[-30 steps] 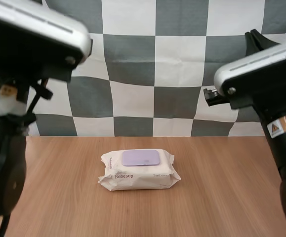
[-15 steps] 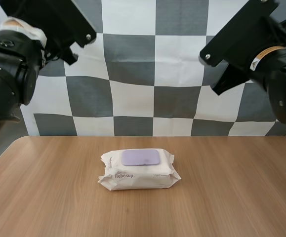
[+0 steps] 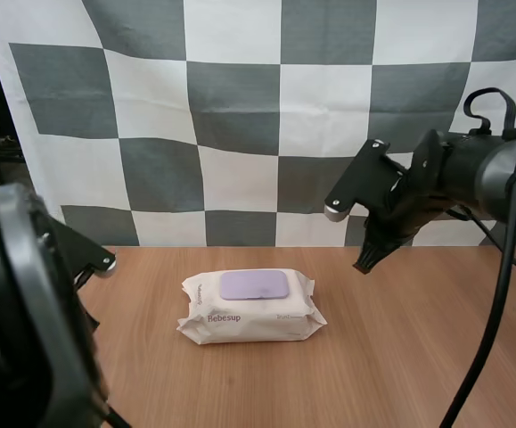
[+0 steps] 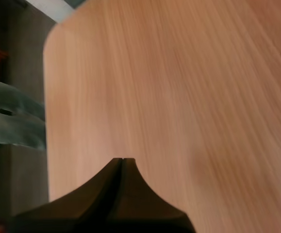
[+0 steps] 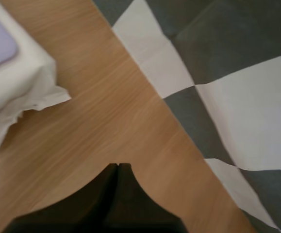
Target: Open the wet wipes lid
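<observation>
Lilac plastic marks the target: the lid [image 3: 253, 285] lies flat and shut on top of the wet wipes pack [image 3: 250, 308], which sits in the middle of the worktop [image 3: 418, 357]. The right gripper [image 3: 364, 264] hangs off the pack's right end, toward the back edge, fingers clenched together on nothing. The left gripper [image 4: 122, 161] is over bare wood near a rounded corner, fingers likewise clenched and empty. I judge one arm should steady the soft pack while the other catches the lid's free lip and levers upward, not sideways, or the pack may slide. Which edge is hinged I cannot tell. The wipes inside are hidden.
</observation>
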